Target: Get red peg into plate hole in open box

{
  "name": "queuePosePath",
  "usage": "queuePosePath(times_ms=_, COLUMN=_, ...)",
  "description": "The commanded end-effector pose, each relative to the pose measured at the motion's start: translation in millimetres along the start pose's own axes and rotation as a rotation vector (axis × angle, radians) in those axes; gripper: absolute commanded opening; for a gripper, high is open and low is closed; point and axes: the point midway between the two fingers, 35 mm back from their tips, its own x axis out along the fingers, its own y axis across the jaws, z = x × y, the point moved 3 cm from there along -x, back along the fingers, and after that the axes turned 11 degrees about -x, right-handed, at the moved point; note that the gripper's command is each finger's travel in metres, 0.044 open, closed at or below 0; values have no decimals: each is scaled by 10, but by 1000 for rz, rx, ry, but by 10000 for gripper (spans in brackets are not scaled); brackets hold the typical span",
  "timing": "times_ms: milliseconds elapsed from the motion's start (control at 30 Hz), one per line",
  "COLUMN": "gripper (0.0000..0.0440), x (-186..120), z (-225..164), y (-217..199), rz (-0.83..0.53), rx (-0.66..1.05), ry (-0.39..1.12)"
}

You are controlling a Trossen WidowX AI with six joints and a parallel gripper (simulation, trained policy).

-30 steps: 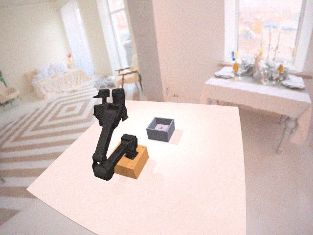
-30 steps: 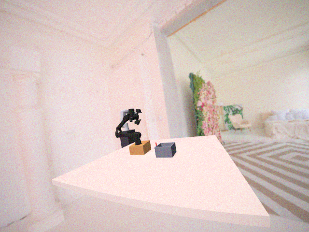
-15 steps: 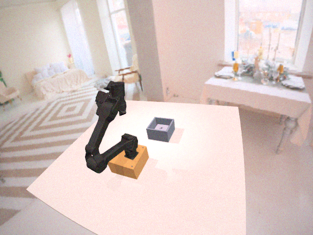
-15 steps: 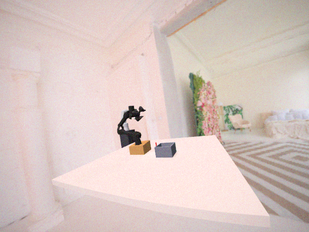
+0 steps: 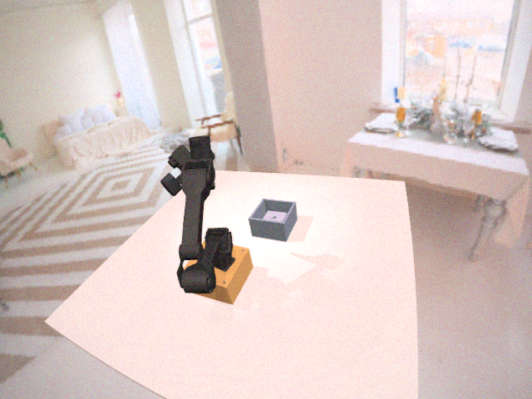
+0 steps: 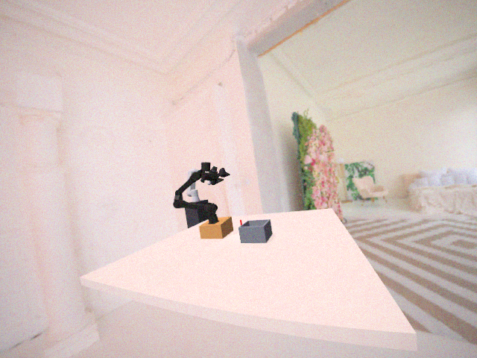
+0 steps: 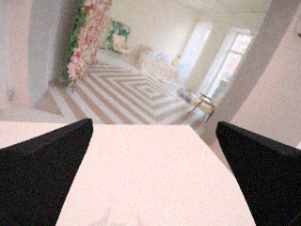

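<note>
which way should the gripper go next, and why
Probably swing the open gripper toward the peg, fingers tipping down. Nothing is between its fingers, and it hangs high above the table. The peg shows red just behind the box in the exterior view; the top view shows no red, perhaps because the arm hides it.

One black arm [image 5: 193, 214] [image 6: 177, 201] and one orange block [image 5: 243, 268] [image 6: 210, 232] stand left of center in the top view, with one gray box [image 5: 268, 229] [image 6: 254, 234] at its middle. The exterior view shows one red peg [image 6: 241, 222] near its center. Two black fingers fill the wrist view's lower corners, and two tables [image 5: 343, 322] [image 6: 250, 277] [image 7: 150, 174] appear in the top view.
</note>
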Motion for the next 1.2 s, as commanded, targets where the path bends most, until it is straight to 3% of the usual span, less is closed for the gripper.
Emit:
queuePosePath(times_ms=0, gripper=440, x=59, z=-94, y=-38, rz=3, rx=128, ry=69)
queuePosePath(times_ms=600, gripper=440, x=239, z=-506, y=-143, rz=-60, rx=661, ry=374)
queuePosePath(times_ms=1167, gripper=440, x=385, z=-956, y=-138, rz=-208, rx=1117, ry=708)
